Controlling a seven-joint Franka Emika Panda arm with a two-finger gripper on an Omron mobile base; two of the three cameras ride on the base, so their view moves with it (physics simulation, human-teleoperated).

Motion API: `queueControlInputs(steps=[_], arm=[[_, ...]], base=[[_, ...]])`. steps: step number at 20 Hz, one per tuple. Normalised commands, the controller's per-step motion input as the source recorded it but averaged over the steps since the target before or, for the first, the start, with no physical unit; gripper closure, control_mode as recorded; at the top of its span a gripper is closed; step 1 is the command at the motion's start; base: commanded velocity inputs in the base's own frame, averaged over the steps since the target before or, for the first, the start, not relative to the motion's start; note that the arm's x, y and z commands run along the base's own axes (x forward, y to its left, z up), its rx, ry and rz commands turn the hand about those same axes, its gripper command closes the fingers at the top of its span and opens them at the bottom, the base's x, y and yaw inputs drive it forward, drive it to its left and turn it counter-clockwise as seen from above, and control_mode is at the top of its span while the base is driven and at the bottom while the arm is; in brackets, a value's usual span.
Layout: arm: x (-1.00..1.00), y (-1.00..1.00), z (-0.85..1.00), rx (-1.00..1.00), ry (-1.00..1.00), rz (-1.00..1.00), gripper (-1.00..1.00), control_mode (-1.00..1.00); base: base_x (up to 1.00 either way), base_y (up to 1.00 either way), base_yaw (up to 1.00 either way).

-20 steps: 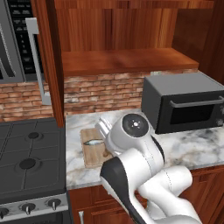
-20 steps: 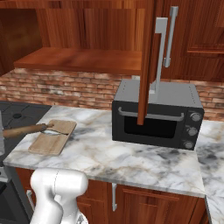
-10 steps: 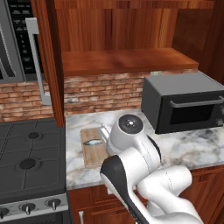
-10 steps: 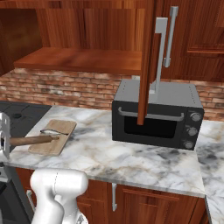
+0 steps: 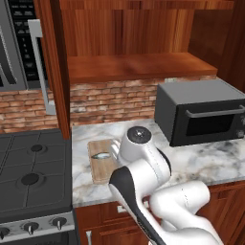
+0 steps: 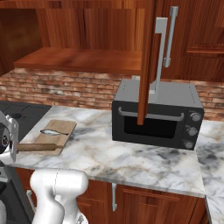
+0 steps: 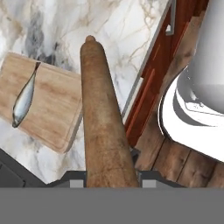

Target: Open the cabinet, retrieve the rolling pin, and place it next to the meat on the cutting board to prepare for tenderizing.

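The slender light-brown wooden rolling pin (image 7: 103, 127) runs up the middle of the hand view from the bottom edge, its narrower handle end near the top centre, and the two dark fingers (image 7: 72, 177) at the bottom close against its sides, gripping it. In the right base view it shows at the left edge, level with the near edge of the light tan wooden cutting board (image 6: 54, 135), above the front of the marble bench (image 6: 127, 159). The small silvery-grey fish-shaped meat (image 7: 24, 101) lies along the board's far side, at the left of the hand view. The pin looks stiff, smooth and fairly light, so it will likely roll once released. Held near one end, it may lever downward; a mid-barrel hold would balance better. It should be set flat on the bare board beside the fish.
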Motion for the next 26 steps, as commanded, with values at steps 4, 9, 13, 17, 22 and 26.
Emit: queueControlInputs(steps=[4, 9, 13, 17, 22, 26], arm=[[0.40, -0.03, -0.21, 0.00, 0.12, -0.05, 1.00, -1.00], [0.46, -0.01, -0.17, 0.00, 0.11, -0.06, 1.00, -1.00], [0.47, 0.00, -0.15, 0.00, 0.09, -0.06, 1.00, -1.00], [0.43, 0.00, -0.17, 0.00, 0.07, -0.05, 1.00, -1.00], [0.36, 0.00, -0.21, -0.03, 0.05, -0.02, 1.00, -1.00], [0.31, 0.00, -0.32, -0.10, 0.02, 0.00, 1.00, -1.00]], base=[[0.00, 0.00, 0.00], [0.00, 0.00, 0.00], [0.00, 0.00, 0.00], [0.00, 0.00, 0.00], [0.00, 0.00, 0.00], [0.00, 0.00, 0.00]])
